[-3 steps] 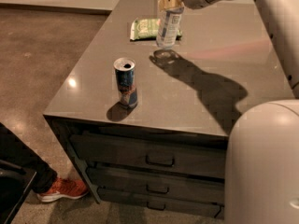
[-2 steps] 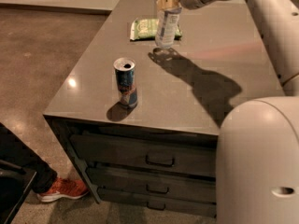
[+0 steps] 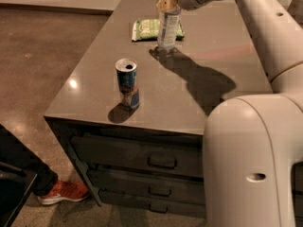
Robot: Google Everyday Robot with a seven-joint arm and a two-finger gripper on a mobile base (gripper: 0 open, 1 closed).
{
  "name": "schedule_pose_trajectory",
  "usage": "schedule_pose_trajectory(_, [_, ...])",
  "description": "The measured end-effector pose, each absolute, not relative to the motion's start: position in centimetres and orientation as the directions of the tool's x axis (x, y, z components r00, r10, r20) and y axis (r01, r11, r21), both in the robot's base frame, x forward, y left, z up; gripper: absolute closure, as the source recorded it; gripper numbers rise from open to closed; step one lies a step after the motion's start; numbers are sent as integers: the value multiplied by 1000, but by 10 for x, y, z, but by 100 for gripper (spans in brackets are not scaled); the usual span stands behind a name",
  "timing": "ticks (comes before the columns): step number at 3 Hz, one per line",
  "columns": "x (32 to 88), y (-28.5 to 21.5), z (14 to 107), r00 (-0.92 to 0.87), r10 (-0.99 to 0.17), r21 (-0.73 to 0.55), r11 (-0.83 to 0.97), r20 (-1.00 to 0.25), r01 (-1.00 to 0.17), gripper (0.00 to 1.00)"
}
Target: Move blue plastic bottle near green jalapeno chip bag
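The blue plastic bottle (image 3: 168, 28) stands upright on the far part of the grey table top (image 3: 213, 70); its base is just in front of the right half of the green jalapeno chip bag (image 3: 150, 29), which lies flat there. My gripper (image 3: 168, 0) reaches in from the upper right and is opening around the bottle's top, with tan fingers (image 3: 164, 3) around the cap. The bottle overlaps the bag's right half in this view.
A blue-and-silver drink can (image 3: 128, 83) stands near the table's front left. The table is a grey cabinet with drawers (image 3: 161, 161) below. My arm's white body (image 3: 255, 164) fills the right foreground. A person's red shoe (image 3: 61, 192) is on the floor at lower left.
The gripper and bottle have shifted slightly left, closer to the chip bag. The can and the bag have not moved.
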State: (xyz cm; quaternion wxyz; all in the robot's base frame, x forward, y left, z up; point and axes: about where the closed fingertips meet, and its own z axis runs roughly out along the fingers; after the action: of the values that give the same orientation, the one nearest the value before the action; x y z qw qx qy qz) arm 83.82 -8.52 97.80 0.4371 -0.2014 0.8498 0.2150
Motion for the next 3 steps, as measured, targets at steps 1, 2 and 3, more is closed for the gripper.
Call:
schedule_pose_trajectory(1, [846,-83,974,-540,-181,160,837,-822,-524,65])
schedule_pose_trajectory(2, [851,-80,970,-546,-196,148,840,-815,-521,42])
schedule_pose_trajectory(3, [855,-75,967,-549,-204,144,839,-810,-525,10])
